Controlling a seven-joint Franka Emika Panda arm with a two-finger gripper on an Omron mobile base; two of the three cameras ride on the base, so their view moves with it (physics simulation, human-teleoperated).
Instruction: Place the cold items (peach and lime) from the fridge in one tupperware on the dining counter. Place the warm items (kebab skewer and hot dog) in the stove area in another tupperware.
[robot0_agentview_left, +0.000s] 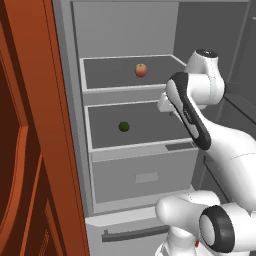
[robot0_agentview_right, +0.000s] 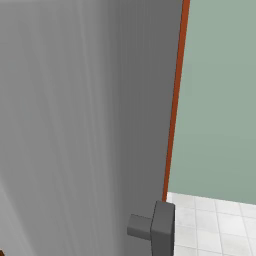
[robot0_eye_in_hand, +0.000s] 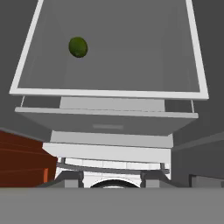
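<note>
The fridge (robot0_agentview_left: 75, 125) stands open in front of me. On its upper shelf lies the orange-red peach (robot0_agentview_left: 141, 70). One shelf lower, toward the left, rests the dark green lime (robot0_agentview_left: 124, 126) (robot0_eye_in_hand: 78, 47). My arm is in front of the right side of that lower shelf, and my gripper (robot0_agentview_left: 163, 103) is mostly hidden behind the forearm. From the hand view, the gripper (robot0_eye_in_hand: 112, 180) hangs short of the shelf's front edge, its fingers apart with nothing between them. The lime is well ahead and to the left, untouched.
A red-brown cabinet panel (robot0_agentview_left: 30, 150) walls off the left. Pale grey drawers (robot0_agentview_left: 145, 175) sit below the lime's shelf. The fridge's grey door (robot0_agentview_right: 75, 125) stands close on the right, with a pale green wall (robot0_agentview_right: 220, 100) and tiled floor (robot0_agentview_right: 210, 220) beyond.
</note>
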